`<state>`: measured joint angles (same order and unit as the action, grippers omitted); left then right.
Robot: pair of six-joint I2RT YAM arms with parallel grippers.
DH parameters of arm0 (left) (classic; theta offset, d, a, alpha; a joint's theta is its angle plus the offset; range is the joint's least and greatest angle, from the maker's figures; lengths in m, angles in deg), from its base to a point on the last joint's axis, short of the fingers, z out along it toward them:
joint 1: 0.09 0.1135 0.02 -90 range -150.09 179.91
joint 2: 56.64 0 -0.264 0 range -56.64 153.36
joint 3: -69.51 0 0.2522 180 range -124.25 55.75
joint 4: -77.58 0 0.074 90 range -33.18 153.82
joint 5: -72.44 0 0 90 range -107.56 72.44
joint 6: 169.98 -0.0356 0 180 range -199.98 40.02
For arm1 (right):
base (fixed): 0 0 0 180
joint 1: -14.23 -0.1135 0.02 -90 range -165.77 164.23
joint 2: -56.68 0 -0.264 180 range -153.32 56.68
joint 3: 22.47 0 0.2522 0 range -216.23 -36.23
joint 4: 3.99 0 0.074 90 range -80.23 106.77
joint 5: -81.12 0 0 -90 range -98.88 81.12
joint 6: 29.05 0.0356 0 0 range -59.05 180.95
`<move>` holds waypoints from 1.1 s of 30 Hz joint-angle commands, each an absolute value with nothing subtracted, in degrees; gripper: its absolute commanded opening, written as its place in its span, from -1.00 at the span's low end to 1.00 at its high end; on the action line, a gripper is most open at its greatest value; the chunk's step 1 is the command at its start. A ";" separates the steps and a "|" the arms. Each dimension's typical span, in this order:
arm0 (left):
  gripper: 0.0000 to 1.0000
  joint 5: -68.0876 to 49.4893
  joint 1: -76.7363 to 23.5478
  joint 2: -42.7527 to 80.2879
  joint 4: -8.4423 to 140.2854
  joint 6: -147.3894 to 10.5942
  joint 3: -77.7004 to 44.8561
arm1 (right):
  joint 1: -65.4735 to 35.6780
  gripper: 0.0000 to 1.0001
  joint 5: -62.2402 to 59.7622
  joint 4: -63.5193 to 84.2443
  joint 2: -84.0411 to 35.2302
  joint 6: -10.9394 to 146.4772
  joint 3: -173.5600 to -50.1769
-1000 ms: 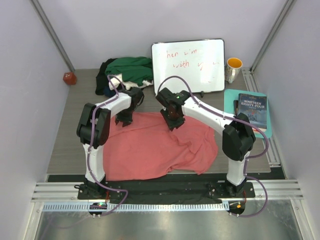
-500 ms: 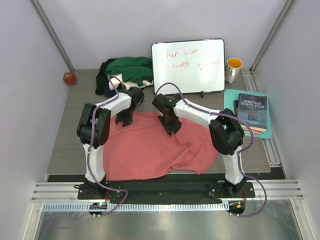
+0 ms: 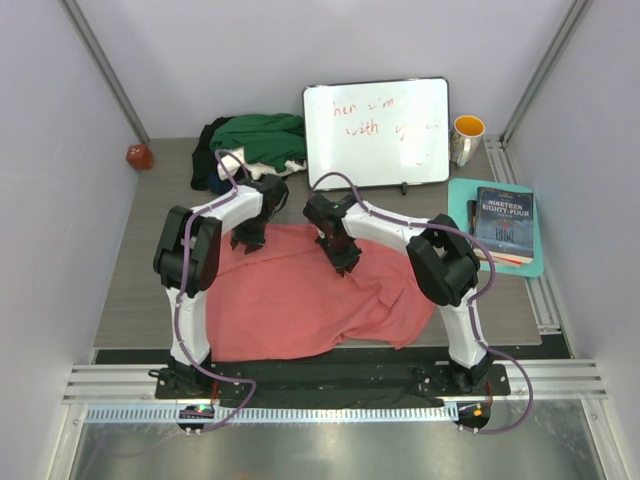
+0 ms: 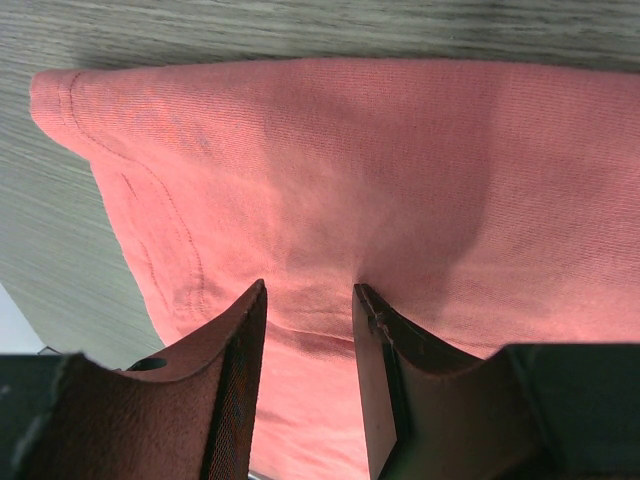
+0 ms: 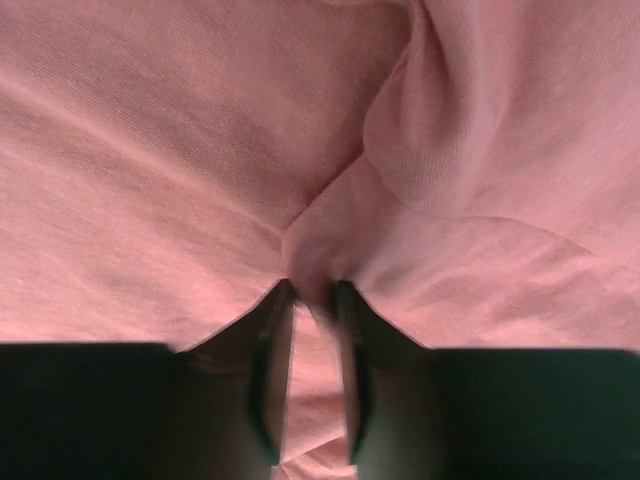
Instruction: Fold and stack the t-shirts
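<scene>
A salmon-pink t-shirt (image 3: 300,305) lies spread and rumpled in front of the arm bases. My left gripper (image 3: 248,240) is at its far left corner. In the left wrist view the jaws (image 4: 308,295) stand apart, tips down on the pink cloth (image 4: 350,150), with only a shallow crease between them. My right gripper (image 3: 343,262) is in from the shirt's far edge near the middle. In the right wrist view (image 5: 313,290) it pinches a raised ridge of pink cloth (image 5: 180,150). More t-shirts, dark green on top with white and black beneath, sit in a heap (image 3: 250,140) at the back left.
A white board with red writing (image 3: 378,130) leans at the back. A mug (image 3: 467,138) stands to its right. A book (image 3: 505,222) lies on a teal tray (image 3: 530,262) at the right edge. A red ball (image 3: 139,156) sits at the back left.
My right gripper has come down to the shirt and its jaws have narrowed onto a ridge of cloth. The left arm has stayed put.
</scene>
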<state>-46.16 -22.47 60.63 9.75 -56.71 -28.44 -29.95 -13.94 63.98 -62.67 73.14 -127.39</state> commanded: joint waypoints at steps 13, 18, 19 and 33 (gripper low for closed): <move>-0.19 -46.12 -22.68 61.22 9.06 -57.48 -29.95 | -30.07 -0.97 -13.28 61.80 -56.89 72.64 -126.67; -0.19 -46.12 -22.68 61.13 9.06 -57.48 -29.95 | -30.07 -0.97 -11.09 61.89 -54.86 73.17 -127.29; -0.19 -46.04 -22.68 61.22 8.97 -57.48 -30.03 | -30.07 -0.97 -10.47 61.97 -54.68 73.17 -127.38; -0.20 -46.04 -22.77 61.22 8.97 -57.65 -30.21 | -30.07 -0.31 -8.26 66.37 -54.60 72.99 -123.69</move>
